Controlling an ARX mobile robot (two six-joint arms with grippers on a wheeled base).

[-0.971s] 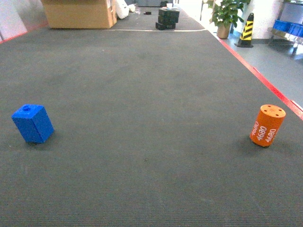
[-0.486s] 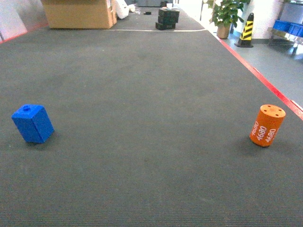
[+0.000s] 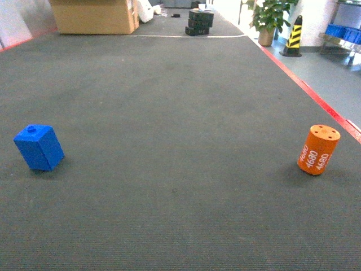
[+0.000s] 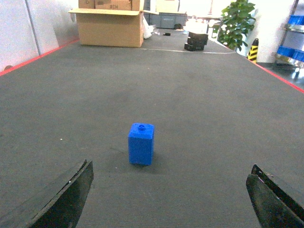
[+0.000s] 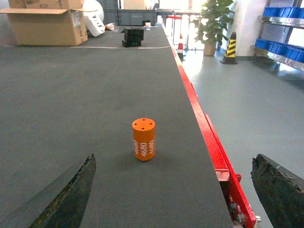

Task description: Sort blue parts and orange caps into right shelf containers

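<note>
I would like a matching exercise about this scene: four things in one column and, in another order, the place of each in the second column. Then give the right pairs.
Things:
1. blue block
2. orange cap
3. cardboard box
4. striped cone

Places:
A. on the grey floor beyond the red edge, beside a potted plant
B. near the right red edge of the mat
C. at the far left end of the mat
D. on the left part of the mat, near the camera

Pairs: 1-D, 2-B, 3-C, 4-A

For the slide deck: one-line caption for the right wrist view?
Open right gripper faces an upright orange 4680 cap on the dark mat, beside the table's red edge.
</note>
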